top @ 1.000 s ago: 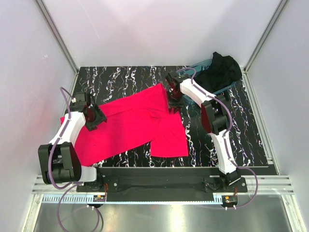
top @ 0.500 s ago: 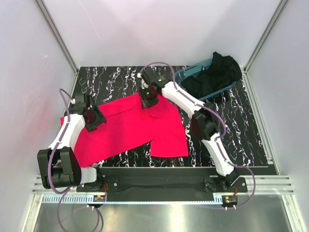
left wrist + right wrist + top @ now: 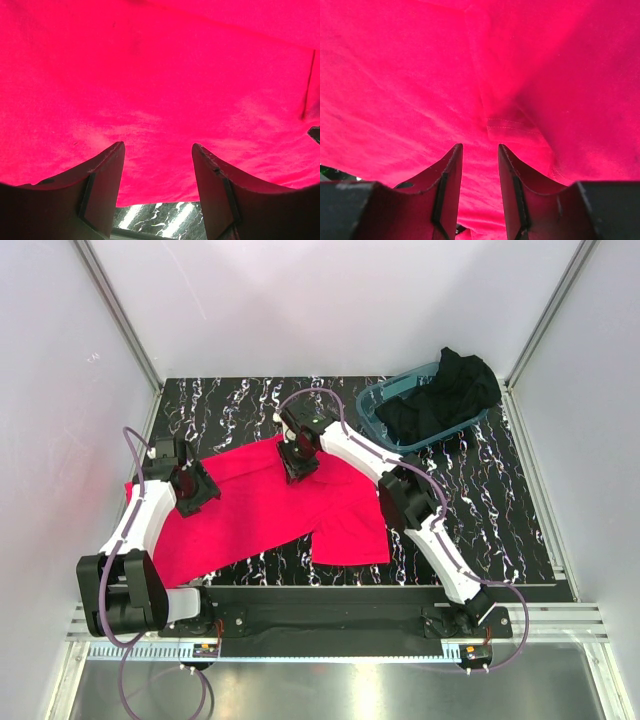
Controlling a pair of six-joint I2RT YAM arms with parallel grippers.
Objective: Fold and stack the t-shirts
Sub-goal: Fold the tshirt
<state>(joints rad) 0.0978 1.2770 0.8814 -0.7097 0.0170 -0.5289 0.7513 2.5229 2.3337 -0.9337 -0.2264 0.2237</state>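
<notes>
The pinkish-red t-shirt [image 3: 262, 512] lies spread on the black marbled table, with its upper right part folded inward. My left gripper [image 3: 196, 490] is open, low over the shirt's left part; in the left wrist view [image 3: 157, 147] red cloth fills the frame and nothing sits between the fingers. My right gripper [image 3: 298, 462] is on the shirt's upper edge near the middle; in the right wrist view [image 3: 480, 146] its jaws stand narrowly apart over a stitched hem [image 3: 512, 125]. The black t-shirt [image 3: 450, 390] lies bunched in the teal tub.
The clear teal tub [image 3: 372, 400] stands at the back right corner of the table [image 3: 480, 510]. White walls and metal posts close in the left, back and right sides. A strip of bare table shows below the shirt's edge in the left wrist view [image 3: 155, 220].
My right gripper has swept left from the shirt's upper right corner to its upper middle, and that corner now lies folded inward. My left arm has barely moved.
</notes>
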